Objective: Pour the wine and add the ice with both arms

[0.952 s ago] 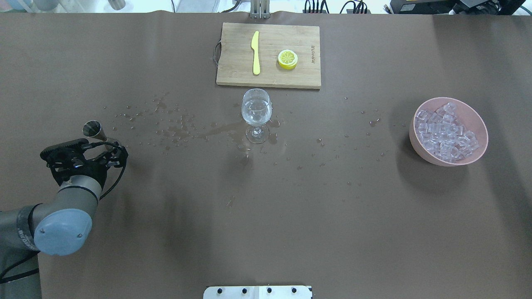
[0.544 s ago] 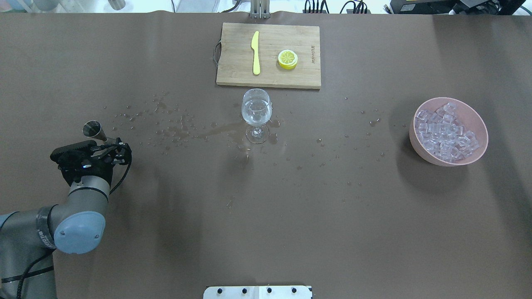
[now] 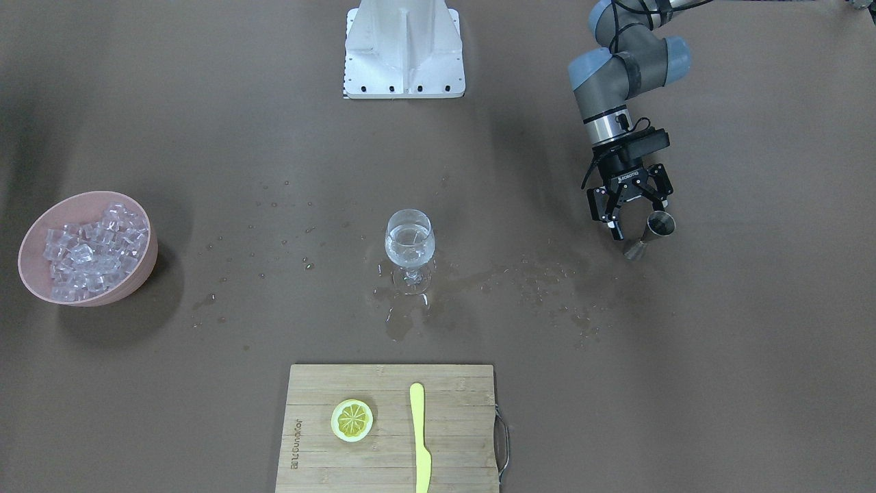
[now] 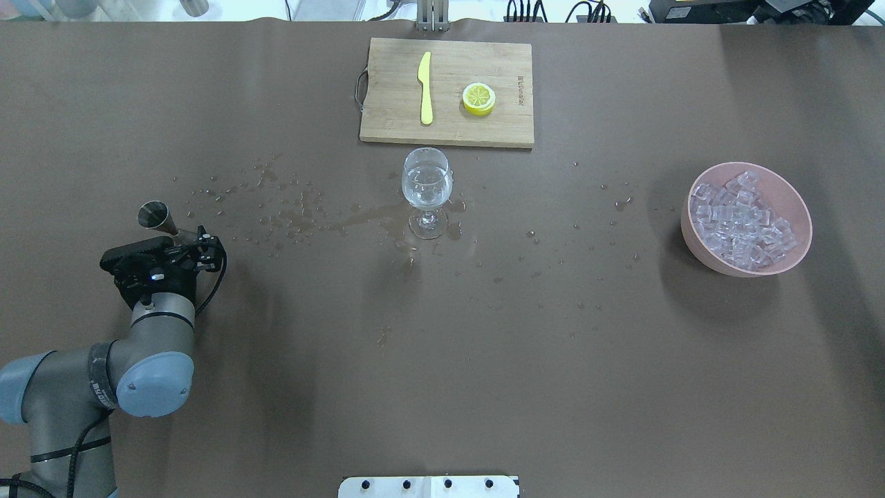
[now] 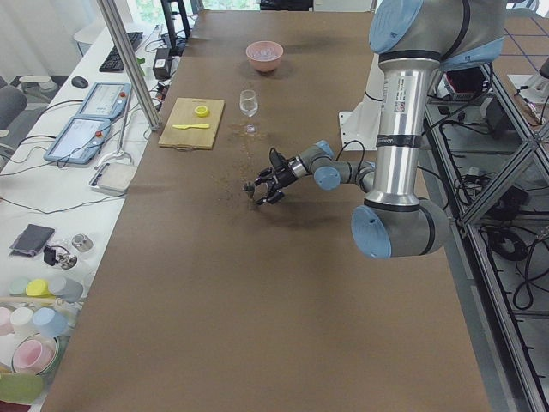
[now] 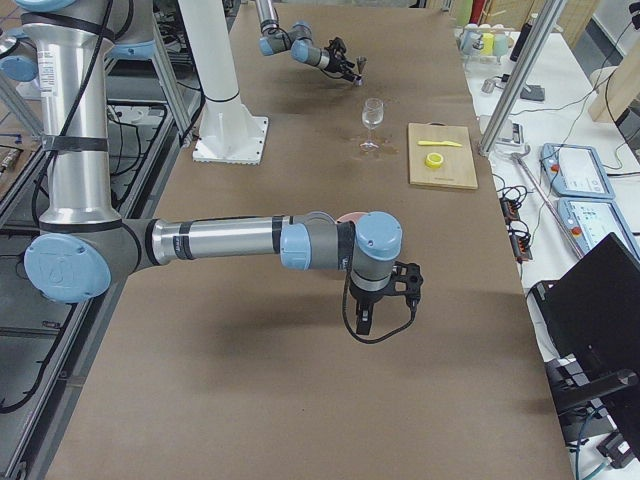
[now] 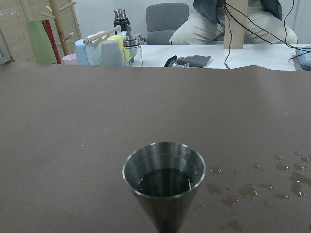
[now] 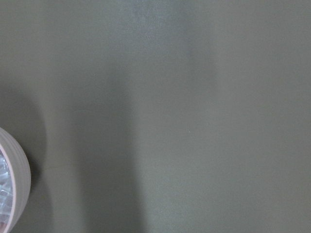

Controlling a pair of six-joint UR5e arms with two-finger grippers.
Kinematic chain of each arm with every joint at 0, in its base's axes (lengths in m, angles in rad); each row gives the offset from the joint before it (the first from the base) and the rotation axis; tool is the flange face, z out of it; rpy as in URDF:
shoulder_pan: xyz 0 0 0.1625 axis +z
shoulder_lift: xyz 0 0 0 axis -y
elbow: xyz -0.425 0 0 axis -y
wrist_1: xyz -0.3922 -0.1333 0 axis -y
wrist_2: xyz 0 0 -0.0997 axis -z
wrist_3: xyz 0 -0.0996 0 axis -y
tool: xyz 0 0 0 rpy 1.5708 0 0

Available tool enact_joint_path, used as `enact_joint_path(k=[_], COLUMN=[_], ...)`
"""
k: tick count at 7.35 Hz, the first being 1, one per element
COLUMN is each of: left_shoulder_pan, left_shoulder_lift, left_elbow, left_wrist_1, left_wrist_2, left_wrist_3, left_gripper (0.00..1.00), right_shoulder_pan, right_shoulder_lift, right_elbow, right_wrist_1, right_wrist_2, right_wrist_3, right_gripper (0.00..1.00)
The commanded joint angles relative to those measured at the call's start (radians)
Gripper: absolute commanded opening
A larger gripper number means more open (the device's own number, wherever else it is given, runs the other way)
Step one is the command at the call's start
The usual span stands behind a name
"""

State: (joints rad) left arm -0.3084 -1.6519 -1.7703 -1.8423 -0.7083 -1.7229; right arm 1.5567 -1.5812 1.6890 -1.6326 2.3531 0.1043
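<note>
Left gripper (image 3: 638, 220) shifted, wrist shows wet jigger (image 7: 164, 180)

brown table (image 4: 442, 360) | white side bench (image 5: 51, 206) (cluttered) | grey chair (image 7: 163, 17) | metal post (image 5: 129, 60)

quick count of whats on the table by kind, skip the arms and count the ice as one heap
wine glass: 1
metal jigger: 1
pink bowl: 1
ice heap: 1
cutting board: 1
yellow knife: 1
lemon slice: 1
total: 7
</note>
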Motion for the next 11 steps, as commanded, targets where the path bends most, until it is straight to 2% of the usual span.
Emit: enact_joint_path(k=[1, 2, 4, 10, 11], left_shoulder_pan=[-0.001, -0.001, -0.001, -0.037, -0.037], left_shoulder_lift=[-0.009, -0.015, -0.025, -0.022, -0.023], left_elbow=[0.015, 0.025, 0.035, 0.037, 0.041], left_wrist_1=[0.000, 0.000, 0.000, 0.000, 0.000], left_wrist_2=[0.003, 0.003, 0.004, 0.027, 0.027], left_wrist_3=[-0.003, -0.003, -0.003, -0.001, -0.003], left_gripper=[0.96, 0.95, 0.76, 0.74, 0.66], right_shoulder_pan=[0.000, -0.001, -0.001, -0.001, -0.001], right_shoulder_lift=[0.001, 0.001, 0.001, 0.004, 0.004], right_elbow=[0.000, 0.001, 0.000, 0.000, 0.000], right_wrist_1=[0.000, 0.000, 0.000, -0.001, -0.001], right_wrist_2=[0.000, 0.000, 0.000, -0.001, -0.001], right_wrist_3=[0.000, 0.000, 0.000, 0.002, 0.002], right_gripper=[1.00, 1.00, 1.00, 1.00, 1.00])
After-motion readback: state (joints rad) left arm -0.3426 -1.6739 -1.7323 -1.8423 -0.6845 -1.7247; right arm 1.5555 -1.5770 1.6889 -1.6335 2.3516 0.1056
